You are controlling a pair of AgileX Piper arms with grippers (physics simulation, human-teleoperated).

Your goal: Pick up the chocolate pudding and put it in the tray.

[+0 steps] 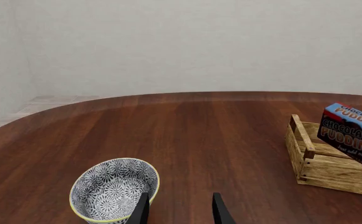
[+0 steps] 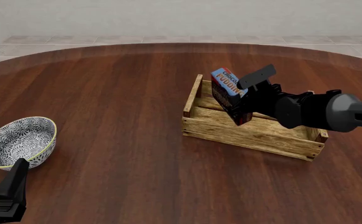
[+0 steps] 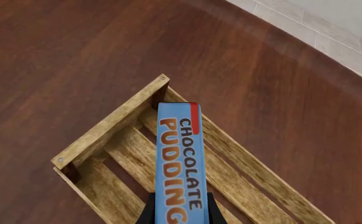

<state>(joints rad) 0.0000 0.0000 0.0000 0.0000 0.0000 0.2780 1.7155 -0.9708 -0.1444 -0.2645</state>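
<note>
Chocolate pudding [image 2: 227, 91] tilted in right tool [image 2: 246, 100], long axis steeply inclined, above tray [image 2: 243, 133]

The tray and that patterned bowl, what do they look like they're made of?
The tray looks like pale, unfinished wood: separate slats with visible grain and darker corner posts. The bowl looks like glazed ceramic, though that is less sure: a smooth surface with a fine black-and-white pattern and a thin yellowish rim. Both are simulator renders, so these are only appearances.

Round dark wooden table [image 2: 106, 93], pale tiled floor [image 2: 168, 39], plain white wall [image 2: 168, 16].
</note>
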